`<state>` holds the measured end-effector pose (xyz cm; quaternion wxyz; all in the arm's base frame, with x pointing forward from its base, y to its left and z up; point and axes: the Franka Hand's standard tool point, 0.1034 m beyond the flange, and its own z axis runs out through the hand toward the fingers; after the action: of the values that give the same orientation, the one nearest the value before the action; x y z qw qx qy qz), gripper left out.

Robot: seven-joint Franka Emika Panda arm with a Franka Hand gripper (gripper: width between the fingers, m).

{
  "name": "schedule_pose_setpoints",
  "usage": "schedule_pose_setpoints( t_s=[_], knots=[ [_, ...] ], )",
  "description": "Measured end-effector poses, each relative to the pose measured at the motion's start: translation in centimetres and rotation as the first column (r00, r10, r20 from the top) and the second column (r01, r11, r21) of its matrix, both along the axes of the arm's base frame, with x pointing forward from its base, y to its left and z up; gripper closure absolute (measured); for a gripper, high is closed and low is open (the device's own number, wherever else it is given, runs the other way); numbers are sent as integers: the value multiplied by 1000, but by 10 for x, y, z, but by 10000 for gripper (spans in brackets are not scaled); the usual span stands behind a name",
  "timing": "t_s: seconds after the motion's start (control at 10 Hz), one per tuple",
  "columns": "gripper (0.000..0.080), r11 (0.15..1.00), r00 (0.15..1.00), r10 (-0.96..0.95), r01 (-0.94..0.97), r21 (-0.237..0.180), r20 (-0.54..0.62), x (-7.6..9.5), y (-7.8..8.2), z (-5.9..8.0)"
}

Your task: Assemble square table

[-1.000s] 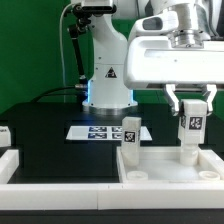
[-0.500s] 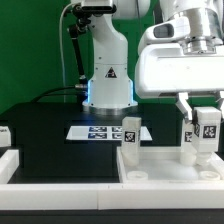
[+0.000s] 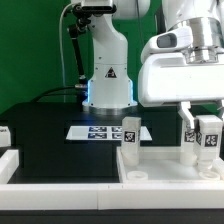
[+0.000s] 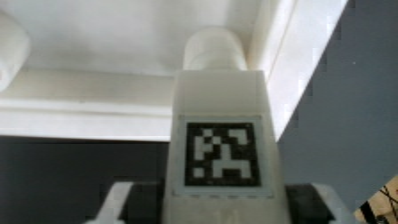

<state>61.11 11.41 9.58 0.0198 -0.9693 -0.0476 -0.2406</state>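
The white square table top (image 3: 160,168) lies on the black table at the exterior view's right, raised rim up. Two tagged white legs stand upright on it, one at its left far corner (image 3: 130,136) and one further right (image 3: 188,142). My gripper (image 3: 209,122) is shut on a third tagged leg (image 3: 209,138) and holds it upright just right of that second leg, low over the top's right side. In the wrist view the held leg (image 4: 222,140) fills the middle between my fingers (image 4: 134,203), above the top's rim (image 4: 125,95). The fourth leg is out of view.
The marker board (image 3: 100,131) lies flat behind the table top, in front of the robot base (image 3: 108,85). Low white border rails run along the front (image 3: 60,186) and the left (image 3: 5,160). A white object (image 3: 4,132) sits at the far left.
My gripper has moved toward the exterior view's right and slightly down with the leg in it, uncovering the second standing leg. The table top and the standing legs have not moved.
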Motion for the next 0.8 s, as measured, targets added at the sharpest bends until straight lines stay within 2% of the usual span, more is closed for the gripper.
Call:
schedule_pose_setpoints(
  t_s=[0.3, 0.6, 0.8],
  knots=[
    [505, 1000, 1000, -10, 10, 8, 11, 12, 3, -2],
    [505, 1000, 1000, -19, 19, 10, 1, 14, 6, -13],
    [505, 1000, 1000, -20, 20, 6, 10, 14, 5, -15]
  ],
)
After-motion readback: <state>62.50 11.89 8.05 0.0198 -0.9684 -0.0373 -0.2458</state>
